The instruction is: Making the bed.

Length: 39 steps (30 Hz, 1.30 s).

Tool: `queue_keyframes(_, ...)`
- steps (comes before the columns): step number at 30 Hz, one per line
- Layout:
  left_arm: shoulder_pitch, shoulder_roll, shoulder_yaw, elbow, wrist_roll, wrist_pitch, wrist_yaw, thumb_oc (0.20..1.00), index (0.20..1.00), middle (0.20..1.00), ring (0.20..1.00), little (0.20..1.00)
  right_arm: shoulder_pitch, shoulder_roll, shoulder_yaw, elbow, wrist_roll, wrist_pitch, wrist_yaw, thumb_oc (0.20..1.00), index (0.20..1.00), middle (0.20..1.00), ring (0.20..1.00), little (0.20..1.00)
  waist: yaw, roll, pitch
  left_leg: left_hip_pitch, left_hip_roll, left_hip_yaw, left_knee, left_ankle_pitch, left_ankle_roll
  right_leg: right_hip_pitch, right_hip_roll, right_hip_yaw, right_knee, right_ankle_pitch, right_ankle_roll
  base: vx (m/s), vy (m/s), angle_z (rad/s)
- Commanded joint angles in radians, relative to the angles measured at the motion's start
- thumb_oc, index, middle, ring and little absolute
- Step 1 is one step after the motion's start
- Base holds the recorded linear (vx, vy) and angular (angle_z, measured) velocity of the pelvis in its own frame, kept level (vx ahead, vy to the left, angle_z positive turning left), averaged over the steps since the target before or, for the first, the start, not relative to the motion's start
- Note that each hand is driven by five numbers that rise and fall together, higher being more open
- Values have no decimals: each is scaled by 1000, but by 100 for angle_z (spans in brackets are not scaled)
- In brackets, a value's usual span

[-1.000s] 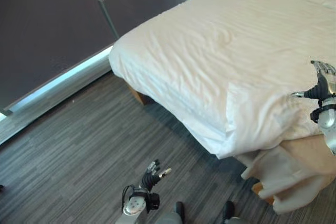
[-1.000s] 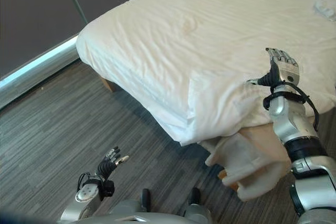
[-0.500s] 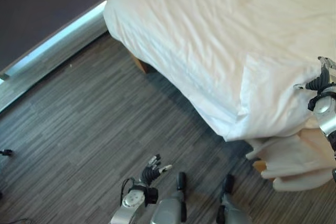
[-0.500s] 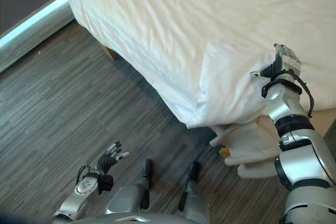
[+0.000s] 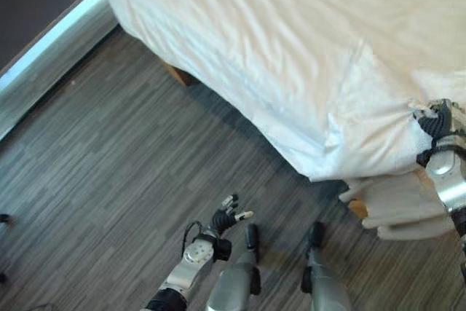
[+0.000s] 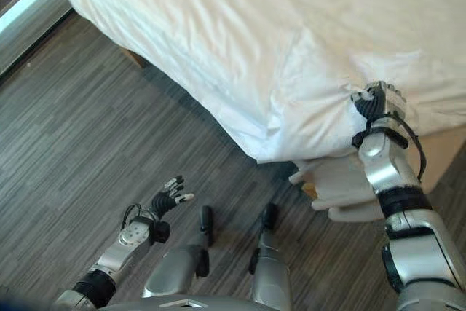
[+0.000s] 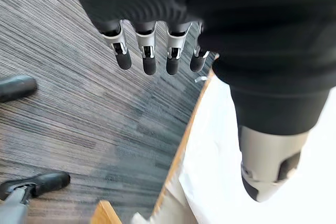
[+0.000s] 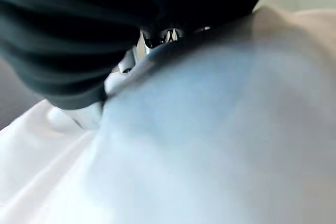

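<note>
A white duvet (image 5: 291,41) covers the bed and hangs over its near edge, with a folded corner (image 6: 306,100) towards me. My right hand (image 6: 375,101) is at that edge. Its fingers are curled into the cloth, which puckers in creases around it. Up close in the right wrist view, the duvet (image 8: 210,145) lies against the hand's dark cover. My left hand (image 5: 227,219) hangs low over the floor, away from the bed, fingers (image 7: 149,59) straight and holding nothing.
Below the duvet corner a cream sheet (image 5: 397,209) hangs in loose folds over the beige bed base (image 6: 445,152). A wooden bed leg (image 5: 177,73) stands on the dark plank floor (image 5: 109,165). A pale sill (image 5: 51,38) runs along the wall at upper left.
The camera has tipped down towards the floor. My right hand's fingers, straight and upright before, have curled into the duvet's edge, gathering it. The left hand stays open and low.
</note>
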Motion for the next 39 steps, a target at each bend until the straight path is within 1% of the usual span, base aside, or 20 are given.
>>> queue_keyframes(1, 13, -15, 19, -27, 71, -1, -4, 1000, 1000, 1000, 1000, 1000, 38, -2, -18, -58, -74, -34, 2, 200, 200, 200, 200, 200, -2, -1, 0, -13, 46, -8, 4, -47, -38, 122, -25, -33, 245, -287, 76, -100, -8, -88)
queue_keyframes(3, 25, -15, 33, -45, 90, 9, -7, 1000, 1000, 1000, 1000, 1000, 149, 56, -33, -114, -113, -46, 37, 200, 200, 200, 200, 200, 11, -31, -23, 8, 60, 44, 4, -42, -35, 184, -12, -80, 278, -321, 69, -80, -46, -69)
queue_keyframes(4, 25, -15, 32, -45, 90, 10, -7, 1000, 1000, 1000, 1000, 1000, 150, 56, -34, -115, -113, -46, 37, 200, 200, 200, 200, 200, 12, -31, -24, 7, 61, 44, 4, -42, -35, 184, -11, -80, 277, -320, 69, -99, -80, -77)
queue_keyframes(6, 28, -21, 48, -54, 85, 12, 9, 1000, 1000, 1000, 1000, 1000, 227, 103, -15, -98, -174, -38, 57, 200, 200, 200, 200, 200, 39, -76, -66, 26, 74, 138, 4, -34, -37, 306, -24, -157, 173, -311, 83, -124, -101, -106)
queue_keyframes(9, 29, -31, 52, -51, 64, 13, 21, 1000, 1000, 1000, 1000, 1000, 273, 150, -9, -53, -148, -33, 63, 235, 235, 235, 235, 235, 27, -68, -82, 57, 90, 192, 5, -25, -42, 318, -5, -145, 109, -305, 75, -103, -56, -79)
queue_keyframes(10, 28, -35, 51, -49, 61, 10, 21, 1000, 1000, 1000, 1000, 1000, 294, 158, -17, -36, -142, -32, 64, 809, 809, 809, 809, 809, 15, -62, -87, 62, 90, 199, 6, -22, -41, 333, 6, -129, 80, -310, 70, -51, -65, -76)
queue_keyframes(11, 28, -44, 45, -48, 62, 11, 23, 1000, 1000, 1000, 1000, 1000, 312, 176, -22, -19, -124, -31, 66, 1000, 1000, 1000, 1000, 1000, 2, -55, -86, 69, 94, 200, 6, -15, -44, 343, 15, -116, 60, -310, 65, -83, -55, -79)
queue_keyframes(19, 31, -106, 56, -14, -7, 8, 70, 1000, 1000, 1000, 1000, 1000, 392, 291, -11, 178, 51, -28, 86, 1000, 1000, 1000, 1000, 1000, -67, 17, -77, 120, 135, 240, 58, 5, -66, 384, 40, -50, 3, -315, 36, -68, -64, -56)
queue_keyframes(21, 24, -115, 54, -10, -33, 4, 79, 1000, 1000, 1000, 1000, 1000, 401, 306, -16, 224, 104, -33, 88, 1000, 1000, 1000, 1000, 1000, -69, 20, -68, 101, 143, 187, 101, 14, -83, 385, 40, -37, 7, -316, 23, -19, -57, -37)
queue_keyframes(24, 18, -131, 48, -9, -58, -4, 93, 1000, 1000, 1000, 1000, 1000, 409, 315, -31, 273, 145, -37, 81, 1000, 1000, 1000, 1000, 1000, -54, 20, -58, 82, 112, 1, 102, -7, -94, 379, 37, -17, 12, -310, 16, -4, -37, -27)
queue_keyframes(25, 18, -131, 48, -9, -58, -4, 93, 1000, 1000, 1000, 1000, 1000, 409, 315, -31, 273, 145, -37, 81, 1000, 1000, 1000, 1000, 1000, -54, 21, -59, 78, 113, 1, 101, -4, -94, 375, 38, -17, 11, -307, 15, 70, -22, -26)
queue_keyframes(26, 13, -136, 47, -3, -62, -2, 99, 1000, 1000, 1000, 1000, 1000, 402, 309, -36, 293, 146, -34, 75, 1000, 1000, 1000, 1000, 1000, -40, 22, -58, 70, 89, -88, 79, -7, -96, 381, 39, -1, 12, -311, 14, 38, -9, -30)
queue_keyframes(27, 12, -136, 47, -2, -62, -2, 100, 1000, 1000, 1000, 1000, 1000, 401, 308, -36, 293, 146, -34, 75, 1000, 1000, 1000, 1000, 1000, -41, 23, -59, 67, 90, -89, 79, -4, -96, 378, 40, -2, 11, -309, 13, 151, -1, -32)
queue_keyframes(28, 3, -143, 37, 5, -75, -3, 113, 1000, 1000, 1000, 1000, 1000, 382, 280, -57, 335, 156, -29, 50, 1000, 1000, 1000, 1000, 1000, -25, 26, -57, 28, 79, -189, 45, 32, -113, 388, 44, 37, 16, -316, 11, 194, 43, -43)
queue_keyframes(30, -1, -144, 36, 27, -72, 0, 114, 1000, 1000, 1000, 1000, 1000, 355, 179, -141, 309, 170, -26, 21, 1000, 1000, 1000, 1000, 1000, -35, 32, -87, 57, 74, -192, 4, 18, -100, 402, 48, 54, 27, -341, 19, 265, 113, -41)
queue_keyframes(34, 11, -137, 38, 28, -57, -1, 115, 1000, 1000, 1000, 1000, 1000, 322, 79, -223, 171, 148, -24, -27, 1000, 1000, 1000, 1000, 1000, -49, 20, -106, 89, 56, -165, 4, -3, -84, 399, 22, 77, 54, -343, 31, 184, 155, -53)
queue_keyframes(35, 15, -134, 36, 26, -53, 0, 112, 1000, 1000, 1000, 1000, 1000, 311, 68, -231, 135, 146, -27, -34, 868, 868, 868, 868, 868, -45, 17, -108, 93, 52, -160, 4, -8, -82, 397, 17, 81, 56, -342, 34, 115, 144, -44)
queue_keyframes(36, 18, -133, 32, 24, -51, -1, 111, 1000, 1000, 1000, 1000, 1000, 295, 71, -239, 92, 177, -40, -36, 426, 426, 426, 426, 426, -42, 15, -109, 94, 47, -156, 4, -13, -79, 395, 10, 82, 55, -341, 38, 97, 131, -44)
queue_keyframes(37, 18, -133, 30, 23, -52, -1, 111, 1000, 1000, 1000, 1000, 1000, 281, 82, -242, 58, 219, -54, -34, 200, 200, 200, 200, 200, -39, 12, -109, 92, 44, -154, 4, -17, -76, 392, 4, 79, 54, -339, 43, 87, 117, -39)
queue_keyframes(39, 18, -131, 19, 28, -52, 4, 108, 1000, 1000, 1000, 1000, 1000, 252, 87, -244, 36, 290, -73, -28, 200, 200, 200, 200, 200, -34, 7, -110, 88, 39, -154, 4, -21, -75, 388, -4, 74, 51, -337, 47, 53, 65, -23)
